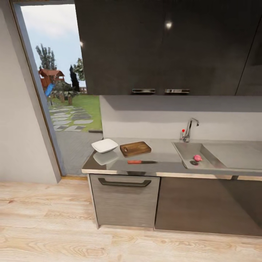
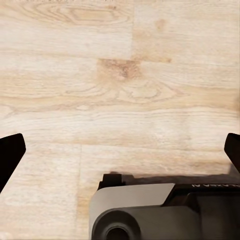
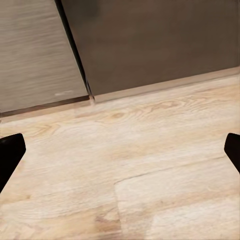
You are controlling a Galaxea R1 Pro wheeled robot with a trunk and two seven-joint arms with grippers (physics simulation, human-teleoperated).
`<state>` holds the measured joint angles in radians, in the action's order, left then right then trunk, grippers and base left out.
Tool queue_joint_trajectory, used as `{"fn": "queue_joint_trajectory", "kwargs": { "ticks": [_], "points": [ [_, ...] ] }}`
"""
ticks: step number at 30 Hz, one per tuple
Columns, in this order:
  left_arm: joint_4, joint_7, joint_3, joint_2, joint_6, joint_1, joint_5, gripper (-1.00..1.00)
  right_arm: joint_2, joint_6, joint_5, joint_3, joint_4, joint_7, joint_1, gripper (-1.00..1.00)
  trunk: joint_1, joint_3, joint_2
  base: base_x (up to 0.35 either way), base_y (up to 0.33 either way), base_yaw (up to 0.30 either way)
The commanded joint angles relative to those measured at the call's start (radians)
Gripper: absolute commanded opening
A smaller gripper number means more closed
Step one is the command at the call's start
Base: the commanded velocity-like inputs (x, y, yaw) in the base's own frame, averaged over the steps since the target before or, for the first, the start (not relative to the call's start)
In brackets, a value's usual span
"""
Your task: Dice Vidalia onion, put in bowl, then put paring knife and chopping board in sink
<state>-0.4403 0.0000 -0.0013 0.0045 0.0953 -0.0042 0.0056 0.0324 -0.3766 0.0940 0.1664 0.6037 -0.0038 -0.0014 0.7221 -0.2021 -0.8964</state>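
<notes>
Head view: kitchen run seen from a little way back across a pale wood floor (image 1: 72, 236), with the glossy grey countertop (image 1: 163, 163) spanning the middle. Near its left end, white squarish bowl (image 1: 104, 145), upright, with its reflection on the slab just in front. Just beside the bowl, toward the sink, dark brown chopping board (image 1: 135, 148) lying flat, handle slot at the end nearer the bowl; whether the two touch cannot be told. In front of the board, close to the counter edge and apart from it, paring knife (image 1: 142, 162), lying flat, red handle toward the bowl side, dark blade pointing toward the sink. Further along, grey steel sink (image 1: 185, 151) with curved chrome tap (image 1: 190, 129) behind it and flat drainboard (image 1: 236, 154) beyond. Inside the basin, Vidalia onion (image 1: 197, 158), small and pinkish, resting just beside the round drain (image 1: 194, 162). Below the counter, a drawer front with a dark bar handle (image 1: 124, 182); above, dark wall cabinets (image 1: 163, 47); off to the left, a doorway (image 1: 62, 91) onto grass and trees. Left wrist view: left gripper (image 2: 120, 150) spread wide, dark fingertips (image 2: 10, 155) at opposite edges, nothing between them, floorboards underneath and part of the robot's grey body (image 2: 150, 210) below. Right wrist view: right gripper (image 3: 120, 150) likewise spread wide and holding nothing, over floor and the base of the dark cabinet fronts (image 3: 160, 45).
</notes>
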Motion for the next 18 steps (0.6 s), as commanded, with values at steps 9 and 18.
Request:
{"fn": "queue_joint_trajectory", "kwargs": {
  "ticks": [9,18],
  "points": [
    [0.0,0.0,0.0,0.0,0.003,0.0,0.001,1.0,0.001,-0.002,0.009,0.001,-0.001,0.002,0.0,1.0,-0.034,0.027,0.062,0.0,0.0,0.0],
    [0.002,0.0,0.0,0.0,0.003,0.0,0.001,1.0,0.001,-0.002,0.009,0.001,-0.001,0.002,0.0,1.0,-0.069,0.055,0.125,0.0,0.0,0.0]
  ]
}}
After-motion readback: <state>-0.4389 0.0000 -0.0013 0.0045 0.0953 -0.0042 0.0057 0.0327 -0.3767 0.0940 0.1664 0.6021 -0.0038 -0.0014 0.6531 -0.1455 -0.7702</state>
